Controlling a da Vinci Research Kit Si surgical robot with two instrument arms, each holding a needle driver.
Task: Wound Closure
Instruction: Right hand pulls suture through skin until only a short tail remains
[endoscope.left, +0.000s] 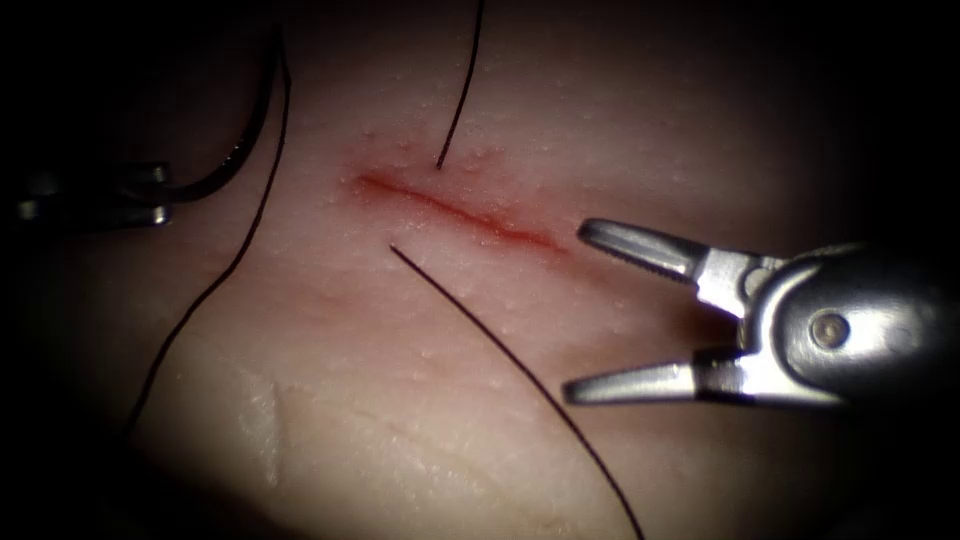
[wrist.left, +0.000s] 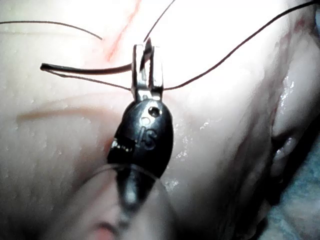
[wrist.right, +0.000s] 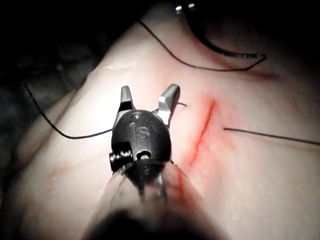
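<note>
The right gripper (endoscope.left: 578, 312) hangs spread wide and released at about four o'clock from the cut (endoscope.left: 455, 210), holding nothing; its upper jaw tip lies just beside the cut's right end, its lower jaw over bare tissue (endoscope.left: 400, 400) on the near side. In the right wrist view the same gripper (wrist.right: 148, 97) stands parted just beside the cut (wrist.right: 202, 130).

The left gripper (endoscope.left: 160, 195) sits well apart at nine o'clock from the cut, at the dim left edge, clenched on the needle (endoscope.left: 240, 150). It grasps the needle near one end, and the curve sweeps up toward eleven o'clock, clear of the tissue, left of the cut. The left wrist view shows that gripper (wrist.left: 146, 55) closed across the needle (wrist.left: 85, 69).

Thread (endoscope.left: 215, 285) trails from the needle down toward seven o'clock. One strand (endoscope.left: 462, 90) enters the tissue just above the cut at twelve o'clock; another (endoscope.left: 510, 370) leaves the tissue just below it and runs toward five o'clock.
</note>
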